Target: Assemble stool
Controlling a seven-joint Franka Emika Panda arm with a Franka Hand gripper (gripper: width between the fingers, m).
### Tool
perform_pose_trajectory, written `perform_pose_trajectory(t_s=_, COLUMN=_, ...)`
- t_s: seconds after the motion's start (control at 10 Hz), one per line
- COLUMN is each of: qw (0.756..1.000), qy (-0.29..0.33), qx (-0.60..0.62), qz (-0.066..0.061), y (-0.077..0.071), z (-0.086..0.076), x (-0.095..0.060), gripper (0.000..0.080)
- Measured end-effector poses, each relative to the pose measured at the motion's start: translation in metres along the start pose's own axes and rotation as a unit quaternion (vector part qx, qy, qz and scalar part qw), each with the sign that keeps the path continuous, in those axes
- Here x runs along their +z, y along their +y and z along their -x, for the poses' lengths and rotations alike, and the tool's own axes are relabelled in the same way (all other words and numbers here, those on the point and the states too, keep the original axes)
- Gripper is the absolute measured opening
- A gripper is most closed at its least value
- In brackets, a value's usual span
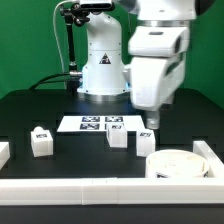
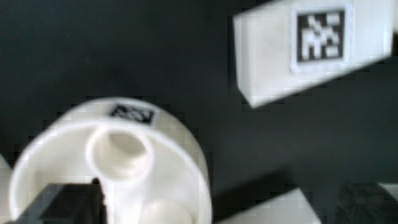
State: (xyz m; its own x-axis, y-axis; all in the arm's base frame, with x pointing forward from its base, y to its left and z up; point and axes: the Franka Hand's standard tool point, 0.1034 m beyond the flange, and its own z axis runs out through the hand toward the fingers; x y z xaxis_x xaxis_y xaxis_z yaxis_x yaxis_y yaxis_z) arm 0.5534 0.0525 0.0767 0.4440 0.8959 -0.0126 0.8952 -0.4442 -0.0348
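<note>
White leg [image 2: 111, 150] blurred, gripper [image 2: 210, 202] partly cropped

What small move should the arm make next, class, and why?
Probably move the open gripper left toward the middle leg, turning it, ready to close. The exterior view shows it hovering to the right of that leg. The wrist view shows the fingers spread wide and holding nothing, with the tagged leg off to the upper right.

The marker board [image 1: 100, 124] lay flat on the black table [image 1: 40, 108]. White rails [image 1: 90, 190] edged the front, with a green wall [image 1: 30, 40] behind.
</note>
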Motion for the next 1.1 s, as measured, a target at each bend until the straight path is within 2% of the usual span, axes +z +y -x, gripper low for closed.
perform_pose_trajectory(t_s=0.1, qw=1.000, qy=-0.003, qx=0.010, qz=-0.004, y=0.005, z=0.012, x=0.003, gripper=0.0649)
perform_pose_trajectory(t_s=0.3, qw=1.000, qy=-0.002, qx=0.017, qz=-0.004, y=0.002, z=0.006, x=0.003, gripper=0.0649)
perform_pose_trajectory(t_s=0.5, qw=1.000, qy=-0.002, qx=0.018, qz=-0.004, y=0.002, z=0.007, x=0.003, gripper=0.0649)
perform_pose_trajectory(t_s=0.6, qw=0.997, qy=0.000, qx=0.080, qz=-0.005, y=0.003, z=0.009, x=0.005, gripper=0.0649)
perform_pose_trajectory(t_s=0.8, qw=0.971, qy=-0.005, qx=0.241, qz=-0.007, y=0.004, z=0.020, x=0.011, gripper=0.0649)
perform_pose_trajectory(t_s=0.9, qw=0.965, qy=0.003, qx=0.263, qz=0.001, y=0.005, z=0.019, x=0.013, gripper=0.0649)
perform_pose_trajectory(t_s=1.1, qw=0.941, qy=0.008, qx=0.338, qz=-0.004, y=0.004, z=0.018, x=0.014, gripper=0.0649)
